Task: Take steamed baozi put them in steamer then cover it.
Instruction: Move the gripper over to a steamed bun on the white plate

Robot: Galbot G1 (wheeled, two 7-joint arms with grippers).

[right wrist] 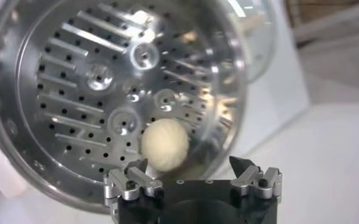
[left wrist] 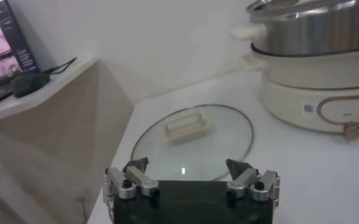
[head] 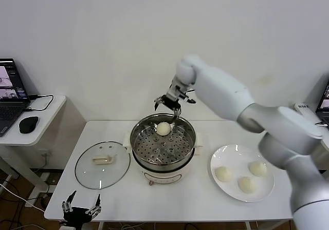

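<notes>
One bun loaded: a single steamed baozi [head: 163, 129] lies on the perforated tray [right wrist: 100, 91] inside the steamer [head: 163, 150], toward the far side of the pot.
Buns outstanding: three baozi [head: 248, 184] sit on the white plate [head: 226, 155] to the robot's right of the steamer, well apart from it.
Cover: not yet fitted; the glass cover [head: 102, 164] lies flat on the table [head: 169, 202] just beside the steamer on the robot's left, handle up.
Right end effector [head: 175, 102]: above the far rim of the steamer, fingers spread and empty, the placed bun directly below it in the right wrist view.
Left end effector [head: 81, 209]: idle at the near left table edge, fingers released, facing the cover.
Progress judgement: roughly a quarter of the loading is done; three transfers and the covering remain.
Obscured: the right arm hides part of the table behind the plate; the plate's far rim is fully visible. The steamer's base controls are too small to read.
</notes>
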